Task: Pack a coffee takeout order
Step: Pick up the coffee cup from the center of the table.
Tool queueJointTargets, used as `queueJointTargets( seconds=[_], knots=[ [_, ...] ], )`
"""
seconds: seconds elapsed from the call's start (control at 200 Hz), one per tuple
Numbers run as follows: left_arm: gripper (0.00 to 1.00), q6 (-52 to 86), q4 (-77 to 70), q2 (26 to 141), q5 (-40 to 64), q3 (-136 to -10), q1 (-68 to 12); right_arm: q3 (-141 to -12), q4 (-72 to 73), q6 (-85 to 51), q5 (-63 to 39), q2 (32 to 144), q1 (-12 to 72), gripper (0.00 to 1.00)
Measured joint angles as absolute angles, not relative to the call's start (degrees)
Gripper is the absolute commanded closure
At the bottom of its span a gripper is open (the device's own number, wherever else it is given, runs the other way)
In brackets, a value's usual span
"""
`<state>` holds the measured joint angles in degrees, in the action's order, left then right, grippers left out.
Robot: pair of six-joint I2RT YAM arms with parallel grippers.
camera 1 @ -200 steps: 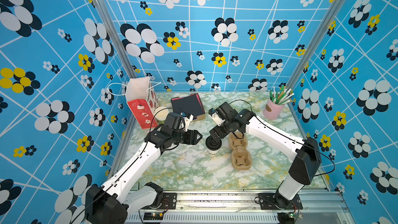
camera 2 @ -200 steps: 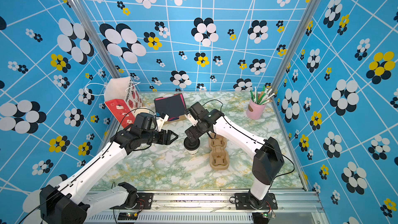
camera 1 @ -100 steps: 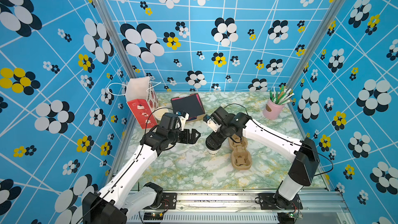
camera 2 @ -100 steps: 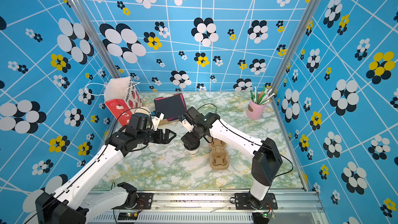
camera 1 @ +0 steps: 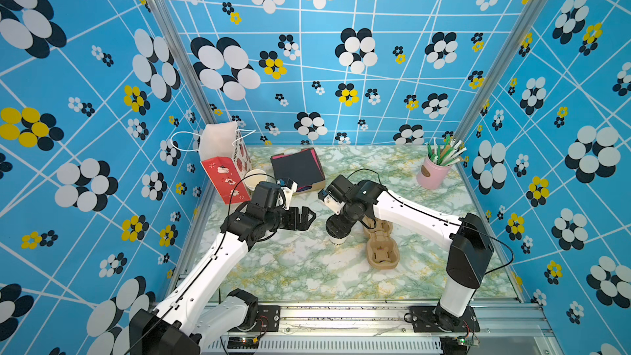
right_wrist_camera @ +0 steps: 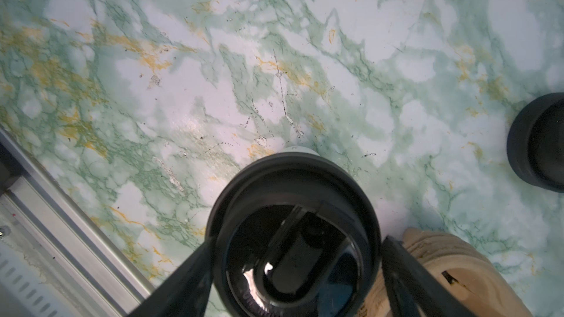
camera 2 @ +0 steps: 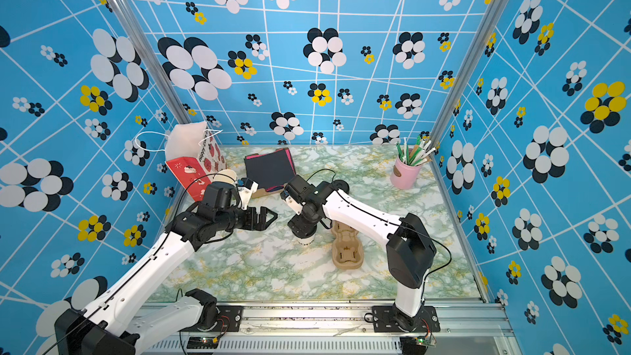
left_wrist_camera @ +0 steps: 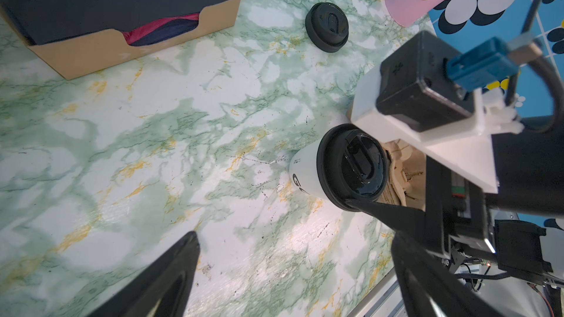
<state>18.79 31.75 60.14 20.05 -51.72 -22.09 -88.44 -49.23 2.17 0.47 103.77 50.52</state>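
1. Underneath, the marble table is carrying everything.
2. The left gripper is hovering over the table, jaws spread wide and empty, near the white paper cup and apart from it.
3. The right gripper is hanging over that cup, its jaws straddling the black lid close to the rim; whether they are pressing on it cannot be told.
4. The black napkin is lying topmost in the cardboard box near the back.
5. The cup carrier is lying just beside the cup.
6. The cup is standing near the table's middle, the lid sitting on it.
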Motion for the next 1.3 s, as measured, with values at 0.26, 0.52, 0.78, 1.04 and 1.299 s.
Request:
queueJointTargets(
  seconds=[0.26,0.52,0.78,1.04,1.299],
  knots=[
    [0.01,18.81,31.31,60.2,20.08,-51.66,-22.06,-88.62,-49.23,2.39,1.41,104.31,51.0,0.29],
    [0.01,18.81,31.27,60.47,20.08,-51.35,-21.93,-88.62,-49.25,2.39,1.63,104.33,51.11,0.35],
    [0.01,18.81,31.27,60.58,20.05,-51.35,-21.8,-88.66,-49.19,2.33,1.91,104.31,51.2,0.37],
    [0.01,18.81,31.27,60.58,20.08,-51.35,-21.76,-90.24,-49.6,2.2,3.01,104.31,48.23,0.37],
    [0.01,18.83,30.55,60.58,20.08,-50.52,-21.69,-95.59,-50.76,2.68,4.86,103.94,43.18,0.37]
  ],
)
